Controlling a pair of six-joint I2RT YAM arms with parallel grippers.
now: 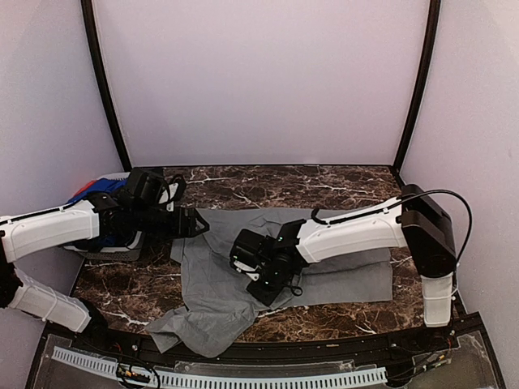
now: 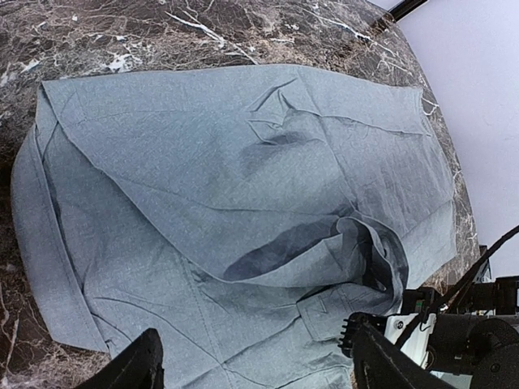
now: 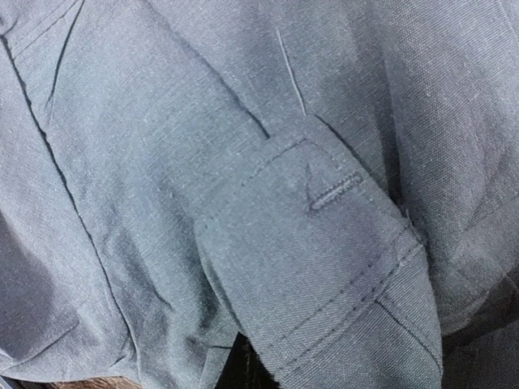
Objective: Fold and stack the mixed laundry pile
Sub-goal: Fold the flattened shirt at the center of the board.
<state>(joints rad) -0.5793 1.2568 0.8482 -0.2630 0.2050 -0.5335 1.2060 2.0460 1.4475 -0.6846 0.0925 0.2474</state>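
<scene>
**One garment under work: shirt lies lengthwise between the two sets of jaws**

1. Surface. A dark marble-patterned table (image 1: 324, 182) carries the work.

2. Garment. A grey woven-cloth shirt (image 1: 219, 284) is spread mostly flat. Its long axis runs across the table, from below the left jaws, past the right jaws and on toward the right arm's base. A crumpled tail hangs toward the near edge, on the near-left of the right jaws.

3. Remaining pile. A royal-blue and red-orange cloth bundle (image 1: 93, 190) sits behind the left jaws, on their outer side and well apart from the shirt. It is partly hidden by the arm.

4. Right gripper (image 1: 263, 271). It is lowered onto the middle of the shirt with its jaws clenched. The wrist view is filled with cloth pressed close, and a buttonholed cuff (image 3: 324, 235) lies directly ahead. Only the fingertips are visible there, so I cannot tell whether a fold is pinched.

5. Left gripper (image 1: 193, 223). Its jaws are released and spread wide. It hovers just above the shirt's far-left edge, with the cloth stretching away ahead of it.

6. Finding. The raised fold lies just beside the right jaws and across the garment from the left jaws. In my judgement the right arm is the nearer one for the coming fold, which would best run across the long axis.
</scene>
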